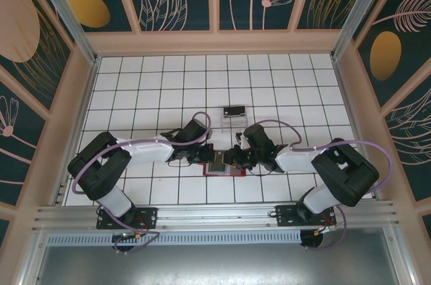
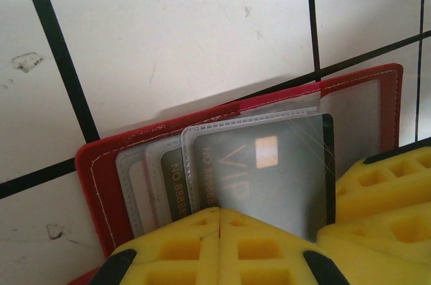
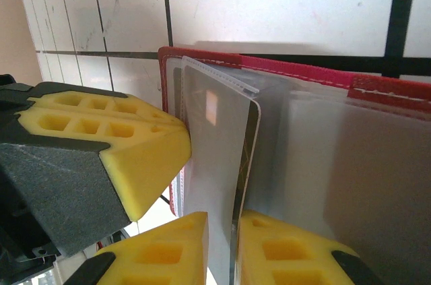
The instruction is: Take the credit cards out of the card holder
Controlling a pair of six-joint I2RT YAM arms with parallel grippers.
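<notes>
Left pincer (image 2: pixel 219 248), closed tight, steadies the card holder (image 2: pixel 94 164) so right pincer (image 3: pixel 232 244), still part open around the dark credit card (image 2: pixel 283 184), can pull.

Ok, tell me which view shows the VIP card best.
Left wrist: the VIP card faces the lens, lettering readable. Right wrist shows it slanted, between the right gripper's open fingers; top external, just a tiny grey patch.
</notes>
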